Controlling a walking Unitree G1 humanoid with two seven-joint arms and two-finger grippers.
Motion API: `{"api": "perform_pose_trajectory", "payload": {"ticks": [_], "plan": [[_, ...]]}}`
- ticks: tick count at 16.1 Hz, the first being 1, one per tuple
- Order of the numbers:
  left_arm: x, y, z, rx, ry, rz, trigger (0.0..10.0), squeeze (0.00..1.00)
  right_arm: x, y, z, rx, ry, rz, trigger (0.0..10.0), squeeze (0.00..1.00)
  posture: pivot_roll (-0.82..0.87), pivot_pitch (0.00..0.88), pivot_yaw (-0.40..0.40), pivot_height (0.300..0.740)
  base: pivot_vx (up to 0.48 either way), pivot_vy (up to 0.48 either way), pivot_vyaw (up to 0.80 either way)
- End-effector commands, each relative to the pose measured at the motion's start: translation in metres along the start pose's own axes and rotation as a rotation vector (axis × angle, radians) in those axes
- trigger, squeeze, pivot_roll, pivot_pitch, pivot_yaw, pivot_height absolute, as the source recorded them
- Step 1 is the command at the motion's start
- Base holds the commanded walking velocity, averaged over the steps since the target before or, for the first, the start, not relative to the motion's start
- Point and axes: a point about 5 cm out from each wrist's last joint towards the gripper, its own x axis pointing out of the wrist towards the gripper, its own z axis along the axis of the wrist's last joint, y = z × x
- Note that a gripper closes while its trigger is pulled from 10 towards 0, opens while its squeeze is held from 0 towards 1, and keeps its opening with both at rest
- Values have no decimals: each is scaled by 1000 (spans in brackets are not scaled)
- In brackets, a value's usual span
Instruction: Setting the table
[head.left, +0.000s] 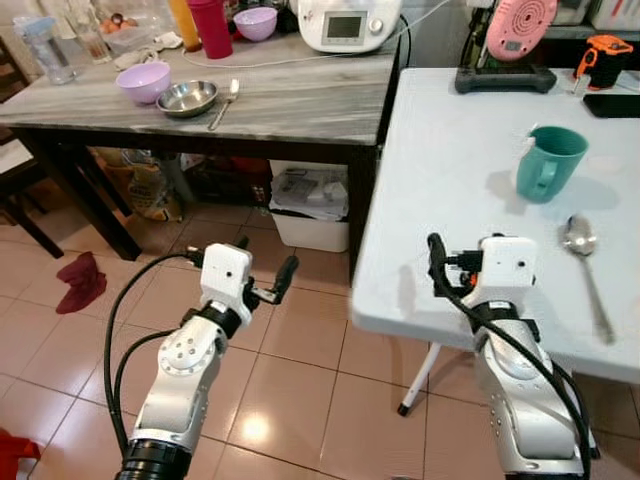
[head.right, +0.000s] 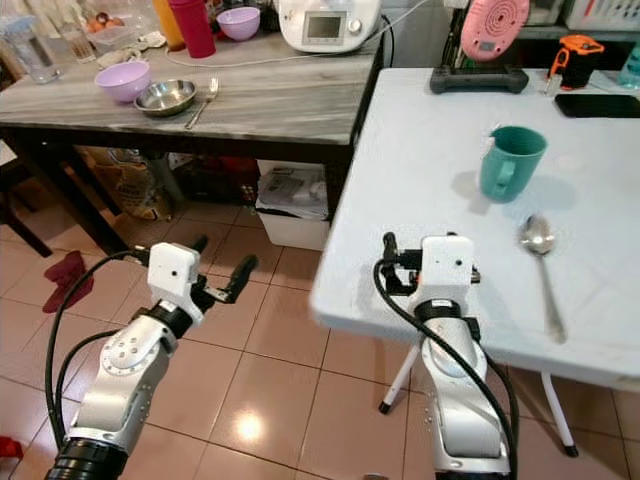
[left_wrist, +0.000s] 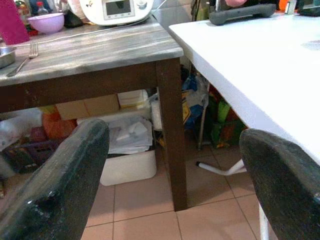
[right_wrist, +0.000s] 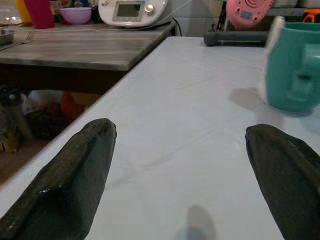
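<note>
Two purple bowls (head.left: 143, 81) (head.left: 256, 22), one mug (head.left: 549, 162)

Bright, even indoor light. A glare spot shines on the floor tiles (head.left: 247, 428) between the arms; on the white table (head.left: 450, 170) the teal mug (head.left: 548, 160) casts a soft shadow. Head views are sharp; in both wrist views the near black fingers (left_wrist: 55, 195) look blurred.

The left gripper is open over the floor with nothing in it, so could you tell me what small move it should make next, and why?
Probably reach the left gripper toward the grey table. Its jaws are open and empty, hanging over the tiles, while the steel bowl, fork and purple bowl wait there. The white table holds a teal mug and spoon.
</note>
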Motion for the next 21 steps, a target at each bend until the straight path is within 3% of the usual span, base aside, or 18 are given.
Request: {"api": "perform_pose_trajectory", "payload": {"ticks": [1, 6, 11, 14, 17, 21], "plan": [[0, 0, 1, 1, 3, -9, 10000, 0, 0, -1, 1, 3, 1, -10, 10000, 0, -218, 93, 118, 740, 0, -480, 0], [2, 1, 2, 4, -1, -14, 10000, 0, 2, -1, 2, 2, -5, -16, 10000, 0, -216, 84, 119, 740, 0, -448, 0], [0, 2, 3, -12, -6, -28, 10000, 0, 2, -1, 2, -1, -3, -23, 10000, 0, -213, 85, 118, 740, 0, 0, 0], [-7, -3, 3, -33, -14, -151, 10000, 0, 1, -2, -2, 3, 15, -35, 10000, 0, -213, 93, 114, 740, 0, 0, 0], [-15, -14, 3, 4, -8, -306, 10000, 0, -1, 0, -6, 23, 49, -52, 10000, 0, -212, 102, 111, 740, 0, 0, 0], [-21, -23, 0, 22, 7, -408, 10000, 0, -1, -1, -21, 57, 148, -71, 10000, 0, -217, 112, 117, 740, 0, 0, 0]]}}
